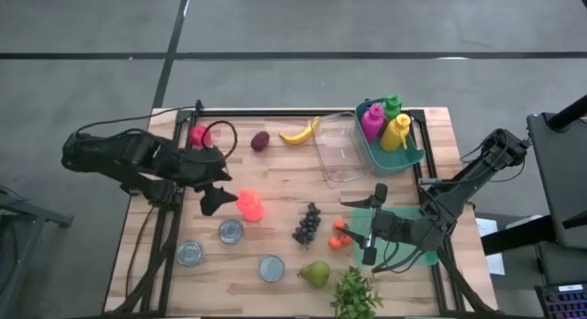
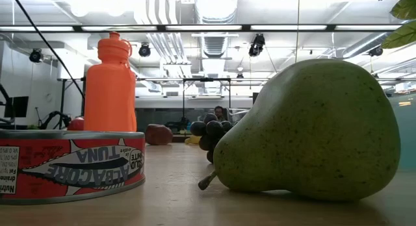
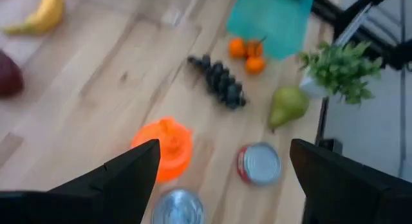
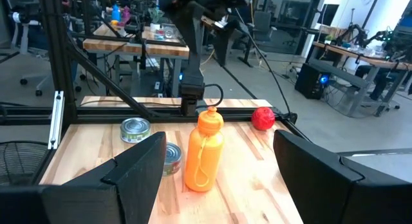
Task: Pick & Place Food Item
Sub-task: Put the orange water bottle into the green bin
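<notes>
Food lies spread over the wooden table: a banana [image 1: 300,133], a dark plum [image 1: 260,140], a red apple [image 1: 199,136], grapes [image 1: 308,225], small oranges [image 1: 339,232] and a green pear [image 1: 315,273]. An orange bottle [image 1: 249,205] stands upright at mid table. My left gripper [image 1: 216,189] hovers open just left of the bottle, tilted downward, with nothing between its fingers. My right gripper [image 1: 373,225] waits open above the table's right part, beside the oranges, pointing level toward the bottle [image 4: 205,150]; it holds nothing.
Three tins [image 1: 231,232] [image 1: 190,254] [image 1: 271,268] sit near the front left. A clear tub [image 1: 339,154] and a teal basket [image 1: 417,159] of bottles stand at the back right. A teal mat [image 1: 408,255] and a small plant [image 1: 356,296] are at the front right.
</notes>
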You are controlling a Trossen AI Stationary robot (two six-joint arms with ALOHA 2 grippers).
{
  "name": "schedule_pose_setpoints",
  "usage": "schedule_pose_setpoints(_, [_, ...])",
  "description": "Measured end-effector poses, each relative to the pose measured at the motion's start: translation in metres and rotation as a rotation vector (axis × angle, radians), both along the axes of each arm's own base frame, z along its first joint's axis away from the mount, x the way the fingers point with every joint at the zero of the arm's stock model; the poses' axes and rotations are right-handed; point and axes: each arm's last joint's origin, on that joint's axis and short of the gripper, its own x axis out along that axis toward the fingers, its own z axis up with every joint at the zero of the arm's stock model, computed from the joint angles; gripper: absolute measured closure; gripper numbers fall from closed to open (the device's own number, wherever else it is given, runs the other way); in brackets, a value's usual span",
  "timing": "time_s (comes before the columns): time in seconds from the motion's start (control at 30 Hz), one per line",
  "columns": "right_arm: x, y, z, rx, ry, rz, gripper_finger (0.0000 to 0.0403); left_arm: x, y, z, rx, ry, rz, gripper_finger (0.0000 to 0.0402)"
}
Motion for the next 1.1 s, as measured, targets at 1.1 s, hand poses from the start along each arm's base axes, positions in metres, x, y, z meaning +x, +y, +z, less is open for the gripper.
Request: schedule_pose_setpoints(1.1, [0.000, 0.000, 0.000, -0.002, 0.000, 0.000, 0.0117, 0.049, -0.006, -0.079, 0.171, 0.305, -0.057, 0.0051])
